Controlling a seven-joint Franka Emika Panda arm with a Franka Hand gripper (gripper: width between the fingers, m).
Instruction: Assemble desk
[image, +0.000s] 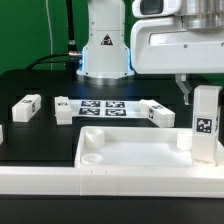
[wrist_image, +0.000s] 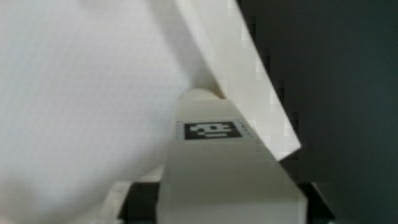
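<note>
1. White plastic makes up the desk top (image: 135, 150), a tray-like piece lying flat on the black table (image: 35, 135). It sits toward the front of the exterior view, raised rim up, with round sockets showing in its corners.
2. The gripper (image: 197, 92) hangs over the exterior view's right end of the desk top, with its fingers (image: 184, 90) pointing down.
3. The fingers stand partly closed and clamp the held leg (image: 206, 125). It is a white square-section piece, upright, with a black-and-white tag on the face toward the camera.
4. The held leg's lower end is at the near right corner of the desk top. Whether it sits in the socket there cannot be told.
5. In the wrist view the held leg (wrist_image: 214, 150) shows its tag between the two dark fingers (wrist_image: 146, 205). The desk top (wrist_image: 80, 90) spreads broad and white beyond it, its rim running slantwise.
6. The marker board (image: 100, 107) lies flat behind the desk top, in front of the arm's white base (image: 105, 50).
7. Three more legs lie on the table:
   - the far-left leg (image: 27, 107), well apart from the board;
   - the near-left leg (image: 62, 108), just beside the board's left end;
   - the right-hand leg (image: 160, 112), just beside its right end.
8. A long low white rail (image: 40, 182) runs along the front, just before the desk top.
</note>
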